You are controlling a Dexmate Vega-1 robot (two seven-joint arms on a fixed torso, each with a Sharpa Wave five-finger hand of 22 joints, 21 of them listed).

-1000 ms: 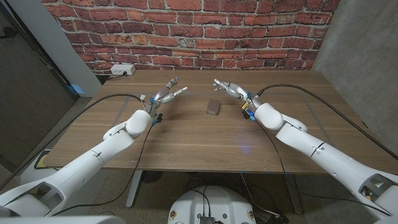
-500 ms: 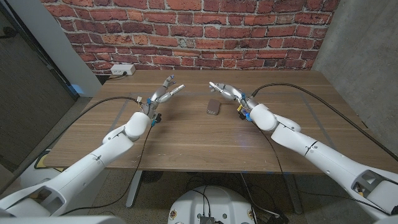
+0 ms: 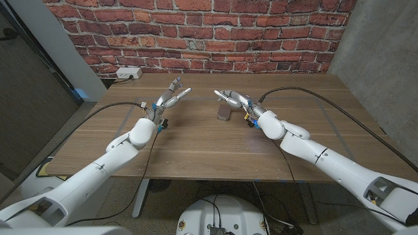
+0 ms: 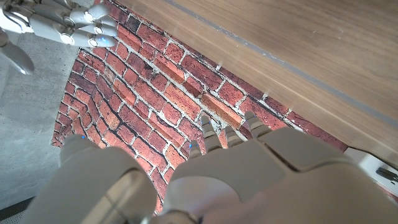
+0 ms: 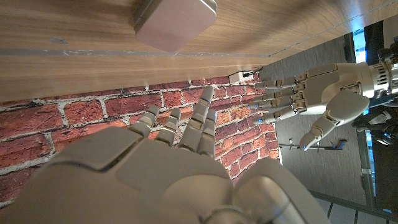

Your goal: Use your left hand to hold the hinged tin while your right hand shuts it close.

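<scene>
Currently the small rounded-rectangular grey metal hinged tin (image 3: 224, 113) sits on the brown wooden table (image 3: 196, 143), near the middle, lid down as far as the head view shows. Right hand (image 3: 233, 98) hovers well above the table near the tin, fingers spread and curved, nothing in it; it does not touch the tin. Left hand (image 3: 171, 96) is raised above the table, well apart from the tin, fingers apart, holding nothing. White power strip (image 3: 129, 74) lies at the table's far left, by the red brick wall (image 3: 196, 32).

The right hand (image 5: 168, 168) reaches with fingers apart near the tin (image 5: 176, 23) on the worktop (image 5: 74, 56) — the left hand (image 5: 323, 99) hangs spread, well apart.
</scene>
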